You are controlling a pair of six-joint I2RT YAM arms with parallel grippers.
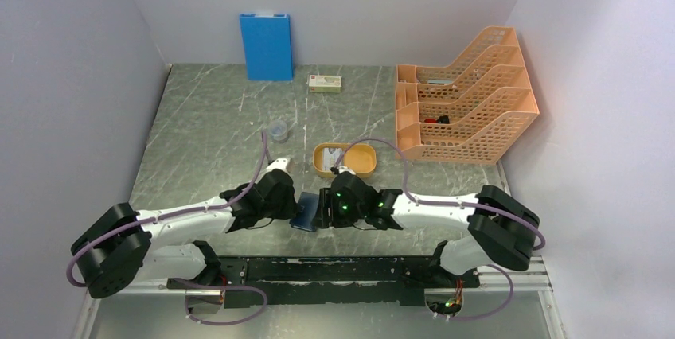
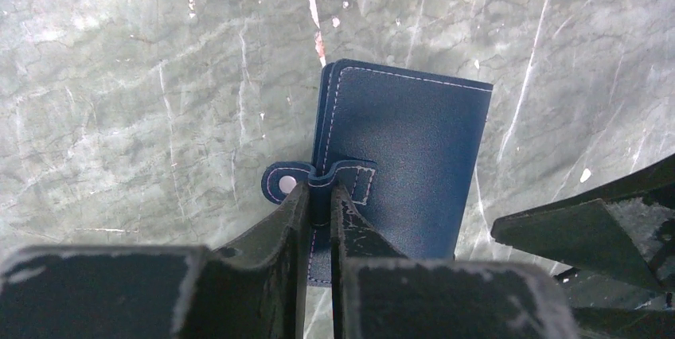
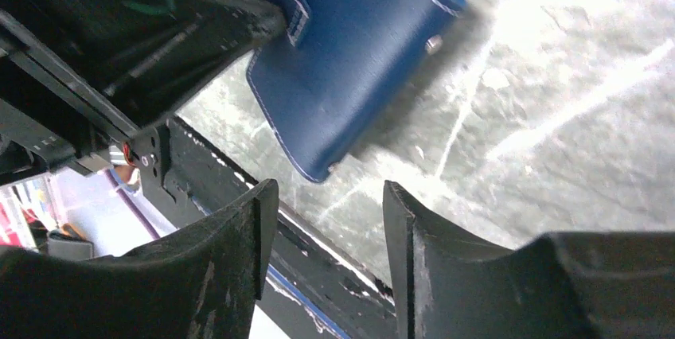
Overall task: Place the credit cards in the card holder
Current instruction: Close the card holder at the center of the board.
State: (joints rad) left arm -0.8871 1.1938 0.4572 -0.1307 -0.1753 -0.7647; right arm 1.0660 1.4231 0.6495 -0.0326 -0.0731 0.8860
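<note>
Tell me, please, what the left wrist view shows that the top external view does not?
Left wrist only: the left pincer shut on the snap strap of the card holder, stitching visible. Top external only: the orange tray holding credit cards, the blue board and the file rack. Both: the navy card holder on the marbled table.

Top external: high and behind, looking down, far from both jaws.
Left wrist: close, looking past its jaws onto the card holder.
Right wrist: close, same card holder ahead of its jaws.
</note>
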